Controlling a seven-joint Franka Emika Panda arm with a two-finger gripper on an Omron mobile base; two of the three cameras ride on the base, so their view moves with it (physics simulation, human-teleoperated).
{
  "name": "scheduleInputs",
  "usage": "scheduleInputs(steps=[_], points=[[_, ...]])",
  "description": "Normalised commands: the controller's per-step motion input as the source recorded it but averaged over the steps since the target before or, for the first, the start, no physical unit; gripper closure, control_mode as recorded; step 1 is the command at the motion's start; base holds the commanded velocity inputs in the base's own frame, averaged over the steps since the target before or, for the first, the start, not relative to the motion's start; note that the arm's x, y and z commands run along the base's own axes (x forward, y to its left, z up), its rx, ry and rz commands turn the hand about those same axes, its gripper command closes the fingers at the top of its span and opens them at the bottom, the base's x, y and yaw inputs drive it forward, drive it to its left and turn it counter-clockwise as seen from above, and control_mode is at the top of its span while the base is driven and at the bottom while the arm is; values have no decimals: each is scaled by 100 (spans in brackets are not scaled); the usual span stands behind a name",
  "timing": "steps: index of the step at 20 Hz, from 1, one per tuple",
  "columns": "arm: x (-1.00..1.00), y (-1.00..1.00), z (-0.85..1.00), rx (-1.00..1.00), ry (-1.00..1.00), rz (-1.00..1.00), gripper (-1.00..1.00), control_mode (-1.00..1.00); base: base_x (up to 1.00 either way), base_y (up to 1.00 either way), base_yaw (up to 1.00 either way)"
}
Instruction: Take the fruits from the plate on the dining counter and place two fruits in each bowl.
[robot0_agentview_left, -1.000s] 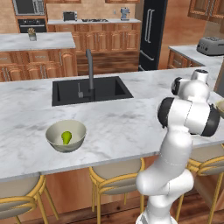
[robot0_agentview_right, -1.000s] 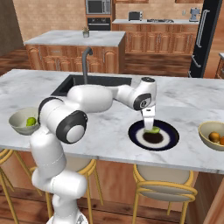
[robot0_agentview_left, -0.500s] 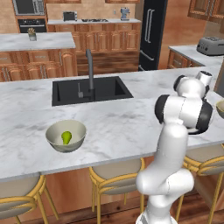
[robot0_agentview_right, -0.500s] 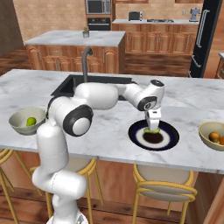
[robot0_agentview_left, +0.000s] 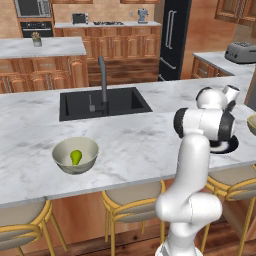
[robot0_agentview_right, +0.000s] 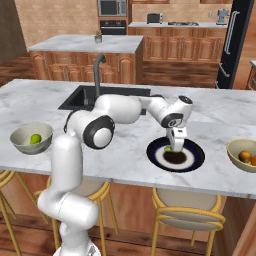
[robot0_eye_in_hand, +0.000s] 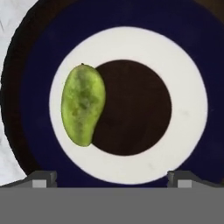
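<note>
no readable text, no labels, no brand marks

Plate (robot0_agentview_right: 197, 156) on the marble counter (robot0_agentview_right: 125, 160), near the front edge: dark navy rim, white ring, dark centre. One yellow-green oblong fruit (robot0_eye_in_hand: 82, 104) lies flat on it, across the white ring. Left bowl (robot0_agentview_right: 22, 145) holds the green pear (robot0_agentview_right: 35, 138). Right bowl (robot0_agentview_right: 235, 156) holds the orange (robot0_agentview_right: 245, 156) and a second fruit at the frame edge.

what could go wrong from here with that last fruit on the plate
The open gripper hangs over the plate, but the oblong green fruit lies off-centre between its fingertips, so a straight descent may clip it. The smooth fruit could also roll on the glossy plate, away from the closing jaws.
</note>
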Motion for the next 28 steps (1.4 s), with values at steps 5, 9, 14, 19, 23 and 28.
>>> scheduleInputs(steps=[5,9,14,19,23,28], points=[[25,-6,-26,8,3,3,-100,-100,0,0,0],[31,-13,-17,3,5,1,-100,-100,0,0,0],[26,-8,-16,0,3,0,-100,-100,0,0,0],[19,0,-29,0,0,0,-100,-100,0,0,0],[22,0,-25,0,0,0,-100,-100,0,0,0],[0,7,-29,0,0,0,-100,-100,0,0,0]])
